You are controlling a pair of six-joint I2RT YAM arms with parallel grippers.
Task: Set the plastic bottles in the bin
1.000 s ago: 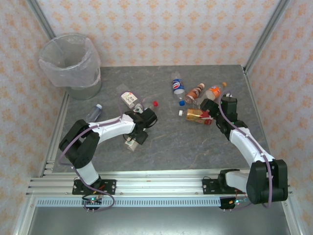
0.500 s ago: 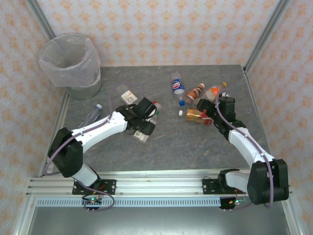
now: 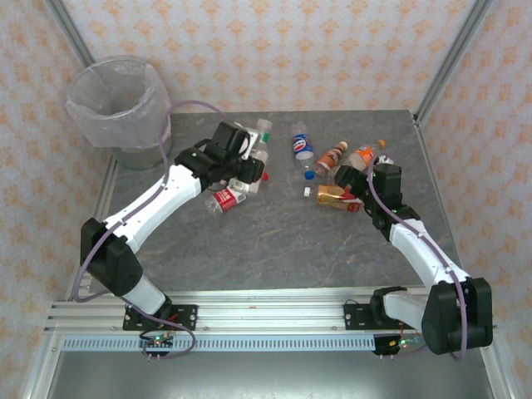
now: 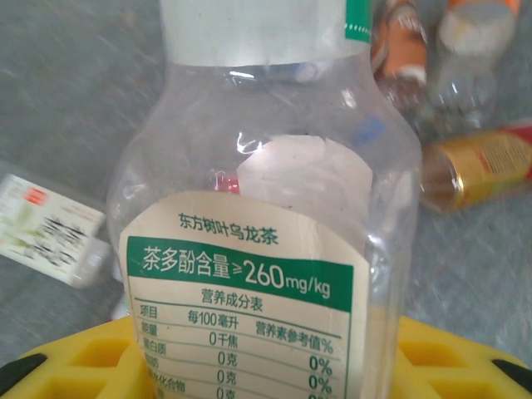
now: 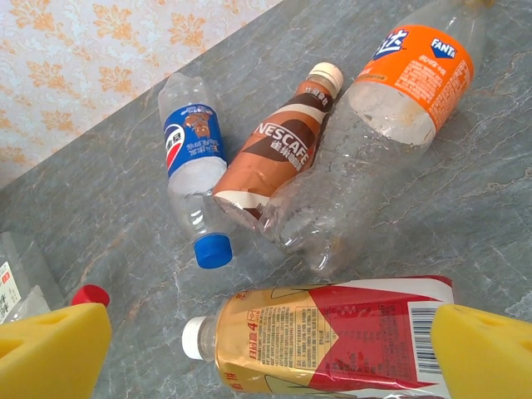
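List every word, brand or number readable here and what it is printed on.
"东方树叶乌龙茶" – white-and-green-label bottle
"茶多酚含量≥260mg/kg" – same label
"营养成分表" – same label
"NESCAFÉ" – brown bottle
"FANTA" – orange-label bottle
Blurred: lettering on the blue-label bottle
Too small to read: print and barcode digits on the red-and-yellow-label bottle

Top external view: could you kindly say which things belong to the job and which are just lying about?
Job: bin; tea bottle in left claw; red-label bottle; Pepsi bottle; Nescafe bottle; Fanta bottle; yellow-red bottle.
Lying about: nothing, seemingly.
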